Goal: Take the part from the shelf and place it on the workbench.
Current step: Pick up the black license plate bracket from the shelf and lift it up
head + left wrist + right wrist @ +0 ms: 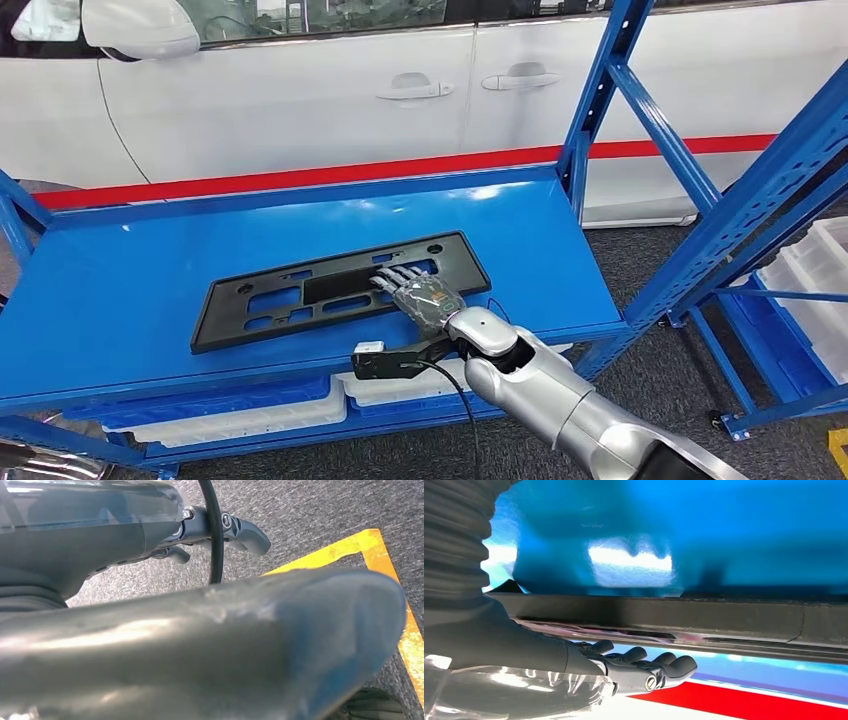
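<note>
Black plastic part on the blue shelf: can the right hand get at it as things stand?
Probably yes. The right hand already hovers just above the black plastic part's right end, fingers stretched over it; nothing on the blue shelf blocks it.

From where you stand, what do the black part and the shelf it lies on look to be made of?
The black part: probably moulded plastic, matte, with cut-out slots and round holes. The shelf: likely painted steel, glossy blue, showing bright glare patches and perforated uprights. The right hand hovers above the part.

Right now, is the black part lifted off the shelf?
No. In the head view the black plastic part lies flat on the blue shelf, with the right hand hovering above it.
</note>
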